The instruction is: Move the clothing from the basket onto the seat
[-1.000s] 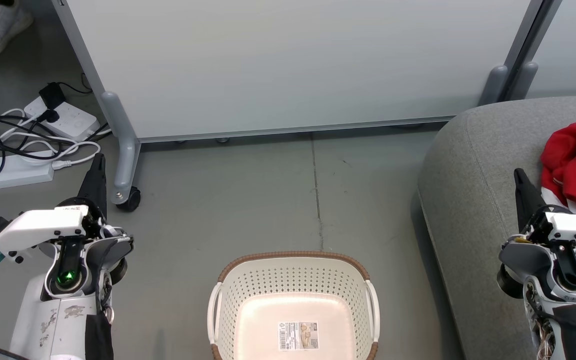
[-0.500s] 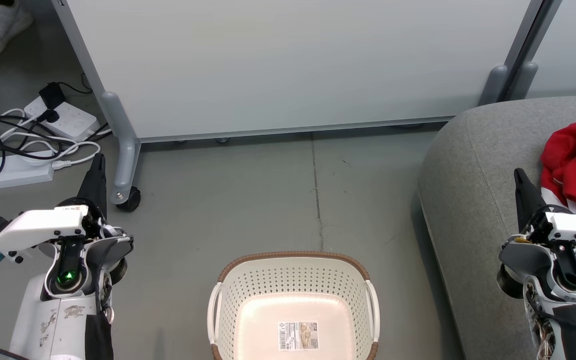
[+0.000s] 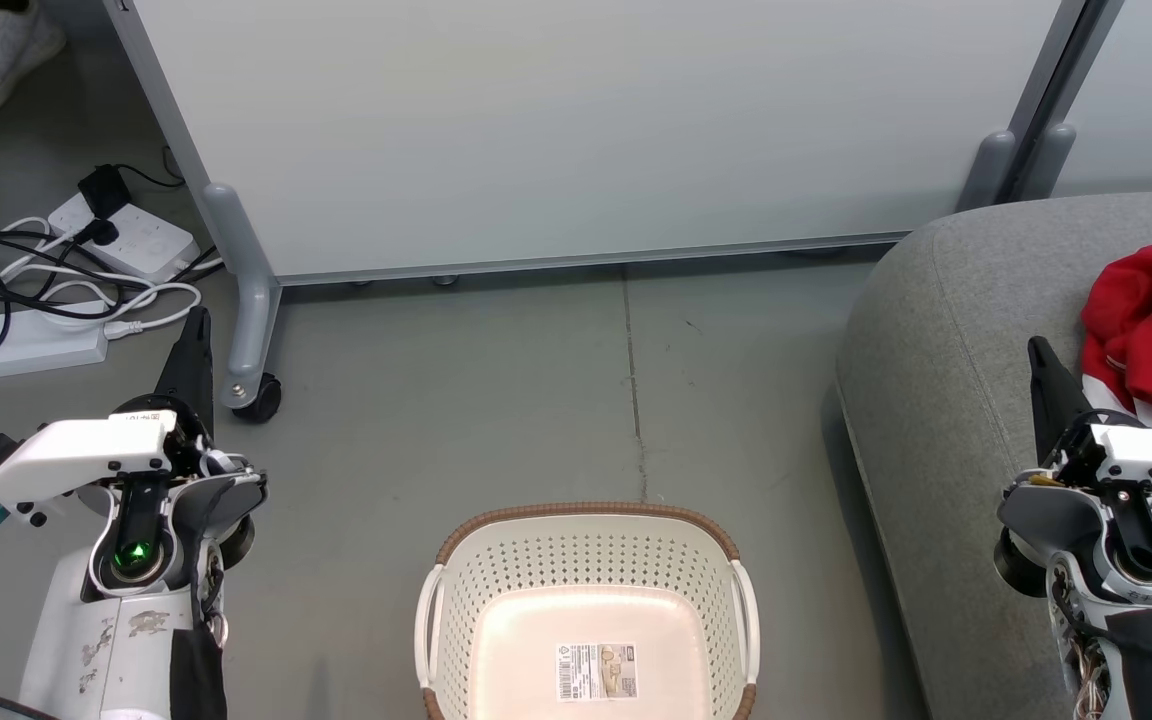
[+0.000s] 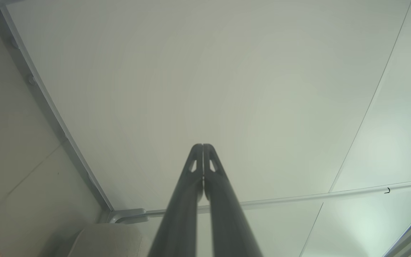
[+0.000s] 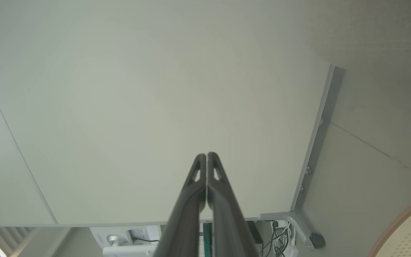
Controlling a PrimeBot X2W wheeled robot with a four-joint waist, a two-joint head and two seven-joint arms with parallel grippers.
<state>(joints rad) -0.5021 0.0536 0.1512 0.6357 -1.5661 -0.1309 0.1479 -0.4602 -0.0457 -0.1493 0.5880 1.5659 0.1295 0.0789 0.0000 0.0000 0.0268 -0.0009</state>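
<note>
all of the red clothing point(image 3: 1151, 325) i can see lies heaped on the seat point(image 3: 936, 420), at the right edge of the head view, with a white stripe along its lower fold. the heap runs off that edge, so i cannot count the garments. the basket point(image 3: 586, 512) stands on the floor point(image 3: 536, 400) near the seat's rounded corner. its inside is bare: the pale bottom and the barcode label point(image 3: 596, 671) show with no fabric over them. its nearest part is cut off by the bottom of the view, so i cannot vouch for that strip.

my left pincer point(image 3: 198, 322) hangs over the floor, well apart from the basket, its two dark fingers pressed together with nothing between them. the left wrist view shows the tips meeting against a plain white panel point(image 4: 205, 71). my right pincer point(image 3: 1039, 352) is above the seat, just beside the clothing but, as far as i can tell, not touching it. its fingers are likewise pressed together on nothing.

i judge the task done or all but done. no garment is left to lift from the part of the basket i see, and neither pincer carries one. what is left, if anything, is a check of the hidden strip of the basket.
</note>
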